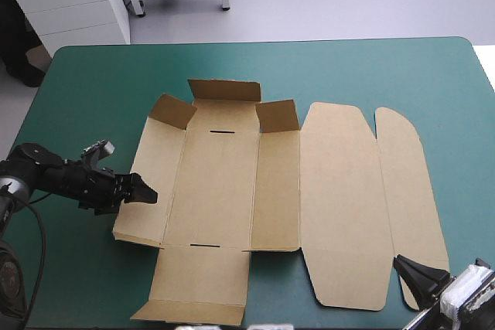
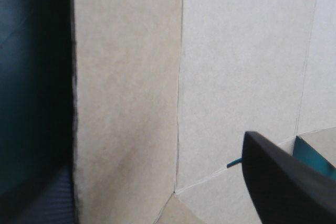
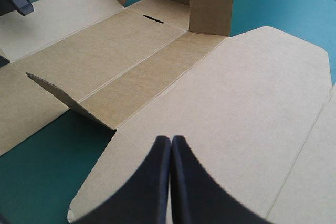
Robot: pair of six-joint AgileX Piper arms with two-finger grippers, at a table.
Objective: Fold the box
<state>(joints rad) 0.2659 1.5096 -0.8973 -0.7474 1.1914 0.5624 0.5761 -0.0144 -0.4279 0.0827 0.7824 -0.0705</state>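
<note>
**1. Work piece.** The box (image 1: 216, 183) is lying on the teal-green cover (image 1: 93, 90) as a cut brown sheet, between the two grippers. Most of it is lying flat. The far end flap (image 1: 224, 90) and the corner tabs (image 1: 172, 111) beside it are standing up, and a corner tab at the near end is partly raised. No wall is tucked, so the fold is judged to be at its beginning.

**2. Left gripper.** The left gripper (image 1: 147, 192) is sitting at the outer edge of the left side panel (image 1: 151, 160). Its jaws are standing apart. In the left wrist view one black finger (image 2: 283, 182) is showing over the board's inner face, and the panel's free edge is running between the jaws. The other finger is hidden, probably outside that edge. This straddling position suits taking the edge and swinging the panel up about its crease (image 2: 179, 77) to form a wall.

**3. Right gripper.** The right gripper (image 3: 171, 139) is hovering with its jaws pressed together into one point, holding nothing. The lid panel (image 3: 252, 103) is lying flat ahead of and under the jaws. The gripper is judged to be parked there, clear of the left arm's work.

**4. Caution.** The sheet is lying loose and may slide toward the right gripper when the panel is lifted.
</note>
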